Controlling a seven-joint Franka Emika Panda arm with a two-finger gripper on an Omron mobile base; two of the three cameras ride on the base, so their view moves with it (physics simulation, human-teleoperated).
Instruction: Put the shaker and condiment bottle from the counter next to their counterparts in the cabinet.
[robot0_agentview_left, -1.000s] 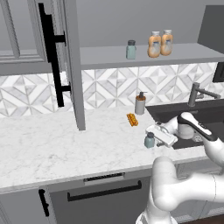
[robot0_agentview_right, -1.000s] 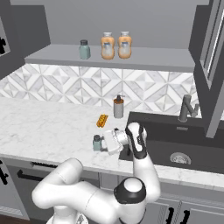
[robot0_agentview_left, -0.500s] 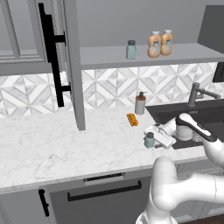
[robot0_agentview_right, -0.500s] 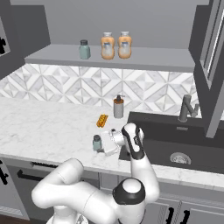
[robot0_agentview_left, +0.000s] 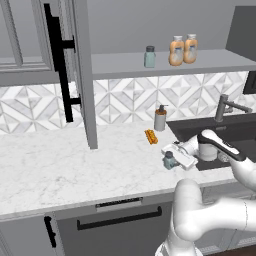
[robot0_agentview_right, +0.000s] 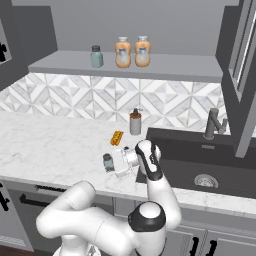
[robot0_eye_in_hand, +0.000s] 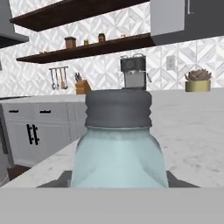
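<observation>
A pale teal-grey shaker with a dark cap leans to the left on the white marble counter, near its front edge and left of the sink. My gripper reaches in level from the sink side and is shut on the shaker. In the hand view the shaker sits close up between the dark fingertips. On the open cabinet's shelf a second identical shaker stands left of two orange-tan condiment bottles, side by side.
A grey pump dispenser and a flat orange ridged object sit behind the shaker. The dark sink with its faucet lies to the right. The cabinet door with a black bar handle hangs open on the left.
The hand has slid a little toward the shaker and its jaws have gone from open to shut on it. The shaker has shifted a little to the left and tipped.
</observation>
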